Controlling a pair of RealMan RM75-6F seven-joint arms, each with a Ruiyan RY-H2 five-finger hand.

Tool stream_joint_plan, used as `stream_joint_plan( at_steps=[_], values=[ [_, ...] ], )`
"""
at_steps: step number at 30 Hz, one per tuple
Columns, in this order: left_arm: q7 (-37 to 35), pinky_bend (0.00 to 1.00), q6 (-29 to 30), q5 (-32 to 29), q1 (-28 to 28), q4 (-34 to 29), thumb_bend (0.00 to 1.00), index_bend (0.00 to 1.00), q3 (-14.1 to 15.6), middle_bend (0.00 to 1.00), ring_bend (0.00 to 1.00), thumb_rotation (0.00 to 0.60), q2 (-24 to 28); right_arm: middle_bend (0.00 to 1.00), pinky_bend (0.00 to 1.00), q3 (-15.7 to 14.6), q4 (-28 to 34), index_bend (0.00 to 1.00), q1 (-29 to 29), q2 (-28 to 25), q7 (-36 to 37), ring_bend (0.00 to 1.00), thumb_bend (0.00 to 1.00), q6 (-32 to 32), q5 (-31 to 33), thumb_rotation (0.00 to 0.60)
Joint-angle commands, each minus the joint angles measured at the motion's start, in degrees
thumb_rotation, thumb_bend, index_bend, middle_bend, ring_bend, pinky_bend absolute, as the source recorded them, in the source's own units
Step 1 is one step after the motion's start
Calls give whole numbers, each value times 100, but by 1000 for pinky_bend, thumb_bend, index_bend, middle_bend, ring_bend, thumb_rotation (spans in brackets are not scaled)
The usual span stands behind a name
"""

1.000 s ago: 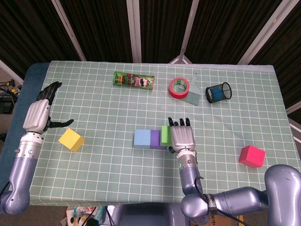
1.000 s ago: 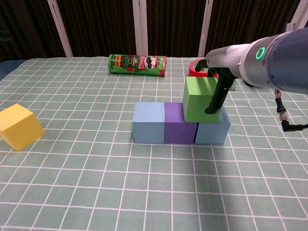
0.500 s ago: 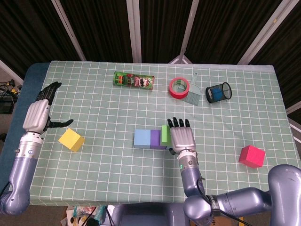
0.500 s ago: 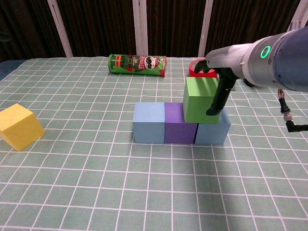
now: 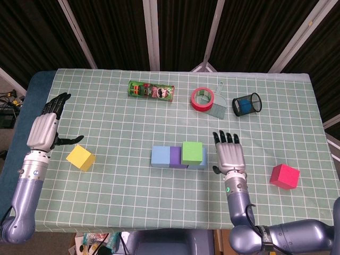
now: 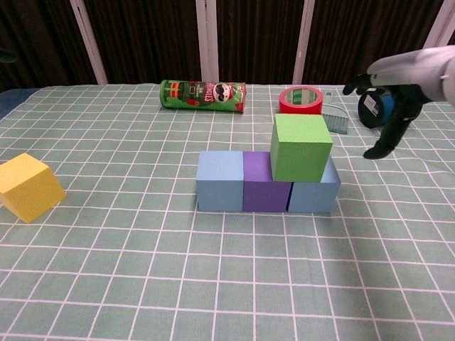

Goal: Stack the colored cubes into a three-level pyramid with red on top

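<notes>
Checked green worktop (image 5: 106, 122) carries a block row; green cube (image 5: 192, 153) sits atop (right end); right hand (image 5: 230, 156) beside it, fingers spread, empty.

No readable words, numbers or signs anywhere in either view. Only printed artwork on the green chip can (image 6: 203, 96), lying on its side at the far part of the table (image 6: 106, 284): a round cartoon face with a moustache near its right end, plus red and white patches too blurred to read as lettering. Plain faces, without labels, on all the coloured cubes.
</notes>
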State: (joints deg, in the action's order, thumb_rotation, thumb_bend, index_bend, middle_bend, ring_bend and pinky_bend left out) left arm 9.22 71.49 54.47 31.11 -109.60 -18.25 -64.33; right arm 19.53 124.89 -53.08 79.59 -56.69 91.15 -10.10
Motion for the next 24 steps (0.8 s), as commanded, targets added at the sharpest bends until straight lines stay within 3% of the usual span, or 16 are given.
stream_joint_plan(
  at_steps=[1, 8, 13, 19, 24],
  values=[
    [40, 0, 37, 32, -3, -24, 102, 0, 12, 26, 0, 600, -16, 19, 0, -133, 53, 0, 261, -370, 232, 0, 270, -129, -188, 600],
    [178, 0, 80, 42, 5, -9, 102, 0, 54, 26, 0, 600, -70, 19, 0, -365, -75, 0, 763, -1066, 750, 0, 270, -260, -797, 600],
    [364, 0, 61, 16, 45, 105, 102, 0, 137, 25, 0, 600, -182, 19, 0, -903, -469, 0, 1492, -1507, 1643, 0, 270, -356, -1982, 600],
    [676, 0, 21, 38, 119, 245, 102, 0, 309, 25, 0, 600, -406, 19, 0, -1391, -1101, 0, 2230, -1740, 2607, 0, 270, -375, -2930, 600],
    [785, 0, -123, 113, 154, 468, 70, 0, 472, 20, 0, 600, -547, 19, 0, -1528, -1609, 0, 2635, -1832, 3250, 0, 270, -492, -3449, 600]
  ],
)
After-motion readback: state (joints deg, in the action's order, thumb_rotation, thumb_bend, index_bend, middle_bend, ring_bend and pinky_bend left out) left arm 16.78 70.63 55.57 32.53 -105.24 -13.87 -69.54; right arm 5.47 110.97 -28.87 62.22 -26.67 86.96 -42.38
